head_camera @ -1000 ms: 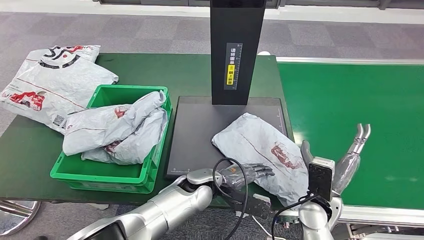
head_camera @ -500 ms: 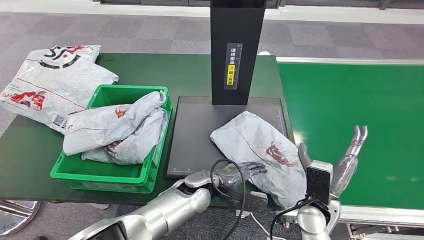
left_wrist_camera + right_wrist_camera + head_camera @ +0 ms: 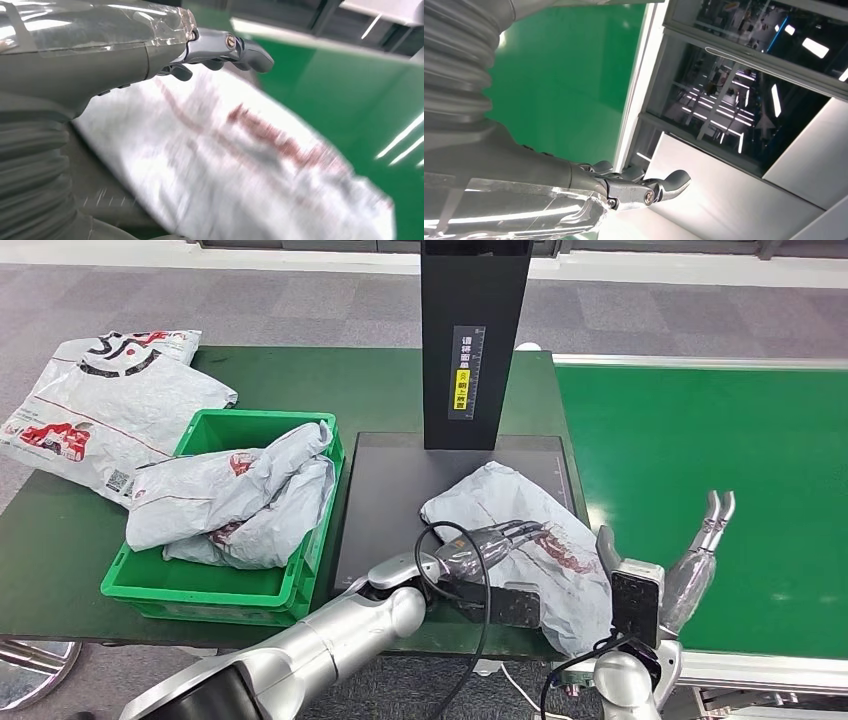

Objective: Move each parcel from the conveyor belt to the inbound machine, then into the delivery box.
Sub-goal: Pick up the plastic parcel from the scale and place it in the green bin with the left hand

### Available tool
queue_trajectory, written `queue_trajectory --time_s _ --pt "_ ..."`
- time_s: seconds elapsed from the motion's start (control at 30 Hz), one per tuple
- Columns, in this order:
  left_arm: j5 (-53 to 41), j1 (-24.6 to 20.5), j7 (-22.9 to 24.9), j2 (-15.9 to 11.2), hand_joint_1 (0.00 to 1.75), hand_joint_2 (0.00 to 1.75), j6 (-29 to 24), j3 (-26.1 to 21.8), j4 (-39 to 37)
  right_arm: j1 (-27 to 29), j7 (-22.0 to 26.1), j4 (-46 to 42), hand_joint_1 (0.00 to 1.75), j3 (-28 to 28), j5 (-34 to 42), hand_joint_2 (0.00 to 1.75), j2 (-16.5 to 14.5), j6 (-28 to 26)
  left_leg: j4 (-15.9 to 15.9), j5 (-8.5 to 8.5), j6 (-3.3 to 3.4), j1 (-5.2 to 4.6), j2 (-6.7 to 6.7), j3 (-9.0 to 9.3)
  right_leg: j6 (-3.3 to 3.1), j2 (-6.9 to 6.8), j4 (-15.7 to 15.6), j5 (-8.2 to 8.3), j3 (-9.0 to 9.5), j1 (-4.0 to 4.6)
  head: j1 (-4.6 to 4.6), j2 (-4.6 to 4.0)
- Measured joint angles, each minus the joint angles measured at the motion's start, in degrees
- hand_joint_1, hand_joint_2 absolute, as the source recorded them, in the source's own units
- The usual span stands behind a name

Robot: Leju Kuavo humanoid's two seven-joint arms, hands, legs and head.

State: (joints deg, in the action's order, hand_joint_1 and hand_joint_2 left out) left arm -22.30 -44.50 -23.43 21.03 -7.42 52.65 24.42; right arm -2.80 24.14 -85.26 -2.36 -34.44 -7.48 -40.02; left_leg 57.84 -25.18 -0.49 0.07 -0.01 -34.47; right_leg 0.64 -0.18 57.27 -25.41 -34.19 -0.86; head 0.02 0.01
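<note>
Left hand (image 3: 500,538): fingers extended and spread over the near-left part of the grey crumpled plastic parcel with red print (image 3: 535,545), holding nothing. The left wrist view places the fingertips (image 3: 250,52) just above the parcel's skin; whether they touch it cannot be told, since that picture is blurred. Judgement: the hand is positioned flat over the parcel in order to gather it for the transfer leftward.

Right hand (image 3: 710,530): raised over the green conveyor belt (image 3: 720,440), just to the right of the parcel, fingers apart and empty. Judgement: it stands clear so as not to obstruct the left arm.

The parcel lies on the near-right part of the flat black scanning platform of the inbound machine (image 3: 400,500), its near-right end overhanging the platform edge towards the belt. The machine's black upright column with a yellow-marked label (image 3: 472,340) stands at the far side of the platform. Judgement: the inbound step is in hand for this parcel; boxing remains.

To the left of the platform, the green plastic delivery box (image 3: 150,585) holds crumpled grey parcels (image 3: 235,505). Further left and far, flat white printed mailer bags (image 3: 100,405) rest on the green bench (image 3: 60,540), partly over its left edge.
</note>
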Motion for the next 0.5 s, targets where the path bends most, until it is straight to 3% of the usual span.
queue_trajectory --time_s 0.33,0.5 --pt "1.95 -1.65 1.99 0.1 0.0 1.75 2.18 0.24 2.78 -0.83 -0.06 0.02 0.0 0.0 -0.06 1.75 0.0 0.1 0.0 0.0 0.0 0.0 0.0 0.0 0.0 0.0 0.01 0.0 0.0 0.0 0.0 0.0" --pt "4.51 -1.37 3.4 0.15 0.0 1.75 1.99 3.95 2.18 -1.01 -0.1 0.02 0.0 0.0 -0.53 1.75 -0.02 0.26 0.0 0.0 0.0 0.0 -0.01 0.0 0.0 -0.01 0.01 0.0 0.01 0.0 0.0 0.0"
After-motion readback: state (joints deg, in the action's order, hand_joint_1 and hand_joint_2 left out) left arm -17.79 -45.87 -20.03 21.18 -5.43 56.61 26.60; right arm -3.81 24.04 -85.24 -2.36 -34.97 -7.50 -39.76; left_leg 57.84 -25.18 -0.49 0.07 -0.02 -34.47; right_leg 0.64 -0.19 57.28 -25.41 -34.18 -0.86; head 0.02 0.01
